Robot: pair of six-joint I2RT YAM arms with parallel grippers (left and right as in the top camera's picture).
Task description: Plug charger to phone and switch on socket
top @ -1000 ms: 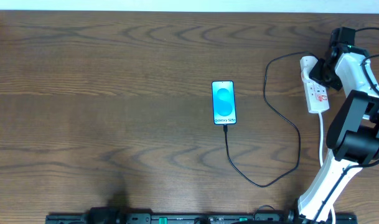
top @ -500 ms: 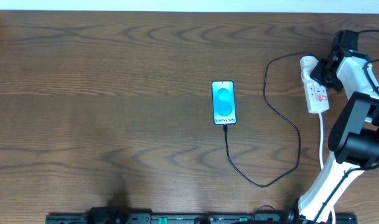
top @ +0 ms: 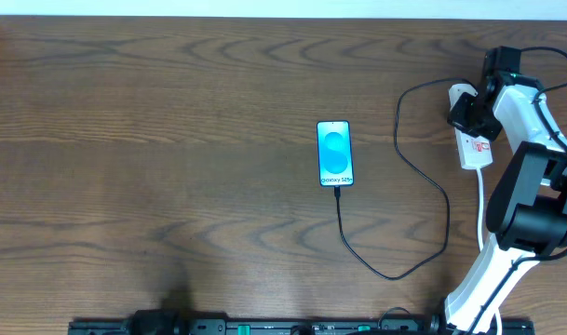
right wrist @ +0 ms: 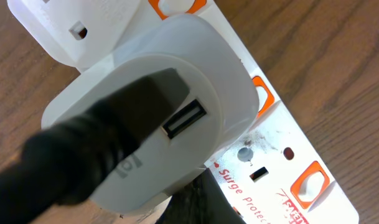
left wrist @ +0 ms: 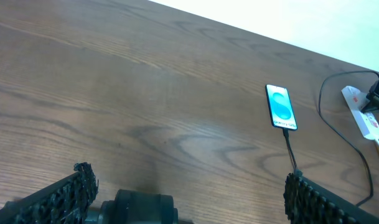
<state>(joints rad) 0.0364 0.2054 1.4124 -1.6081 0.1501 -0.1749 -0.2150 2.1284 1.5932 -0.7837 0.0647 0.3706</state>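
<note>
The phone [top: 335, 154] lies flat mid-table with its screen lit, and it also shows in the left wrist view [left wrist: 280, 107]. The thin black charger cable [top: 446, 209] runs from the phone's lower edge in a loop to the white power strip socket [top: 476, 151] at the right. In the right wrist view a white adapter [right wrist: 177, 68] with the black plug [right wrist: 96, 143] sits in the strip [right wrist: 282, 155], next to orange switches. My right gripper [top: 467, 113] is over the strip's far end, its dark fingers [right wrist: 205, 199] together beside the adapter. My left gripper [left wrist: 189, 199] is open and empty.
The strip's thick white cord [top: 481, 200] runs toward the near edge beside my right arm's base [top: 534, 200]. A black rail [top: 264, 327] lines the front edge. A white wall borders the far edge of the wooden table [top: 153, 140].
My right gripper has moved left and a little nearer, from beside the strip's far end to over it. The phone, cable and left arm have not moved.
</note>
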